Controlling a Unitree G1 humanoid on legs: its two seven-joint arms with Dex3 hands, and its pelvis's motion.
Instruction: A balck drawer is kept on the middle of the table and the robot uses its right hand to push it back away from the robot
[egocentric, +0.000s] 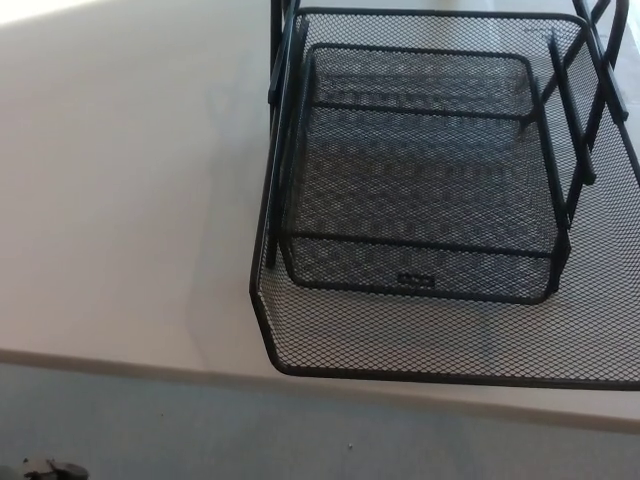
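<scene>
Nearest, grey floor (200, 430) showed below the table (120, 200) edge. No robot hand or fingers were visible, so their state couldn't be told. Beyond, the black mesh drawer (420, 330) sat on the table's right, near its front edge.

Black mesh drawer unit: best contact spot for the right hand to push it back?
Likely the near front rim of the black mesh drawer, coming from the robot's side. That rim runs straight across, parallel to the table edge, and sits just behind it, so it is exposed. No hand is in view.
</scene>
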